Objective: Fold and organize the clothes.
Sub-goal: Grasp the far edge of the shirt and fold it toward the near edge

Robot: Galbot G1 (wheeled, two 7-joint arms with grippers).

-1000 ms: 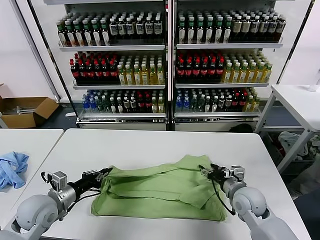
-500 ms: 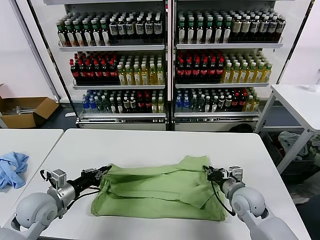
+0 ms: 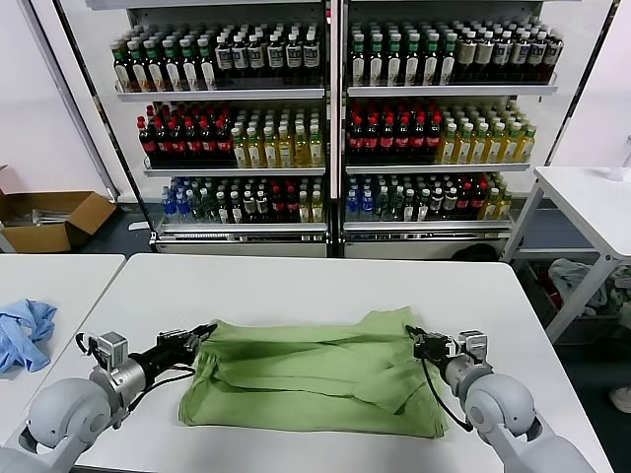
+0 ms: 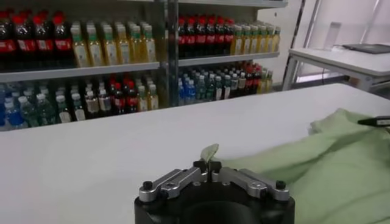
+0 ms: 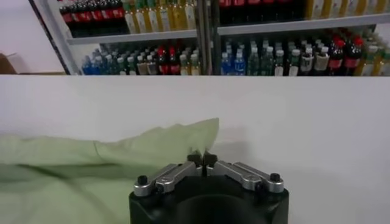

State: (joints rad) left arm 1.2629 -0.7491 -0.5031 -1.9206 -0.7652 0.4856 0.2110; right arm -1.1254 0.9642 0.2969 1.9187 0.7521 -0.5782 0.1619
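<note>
Pinching shirt (image 3: 315, 370) edges, both claws

- One light green soft cotton shirt (image 3: 315, 370)
- One crumpled light blue cloth (image 3: 24, 333)
- Two black robot claws: left claw (image 3: 205, 333), right claw (image 3: 413, 338)
- One brown cardboard box (image 3: 51, 219)

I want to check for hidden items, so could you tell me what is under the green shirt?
Only the white table shows around the green shirt. Anything beneath its folded layers is covered and cannot be seen.

Shop-like lab, stocked drink shelves (image 3: 330, 128), white tables (image 3: 296, 286)
</note>
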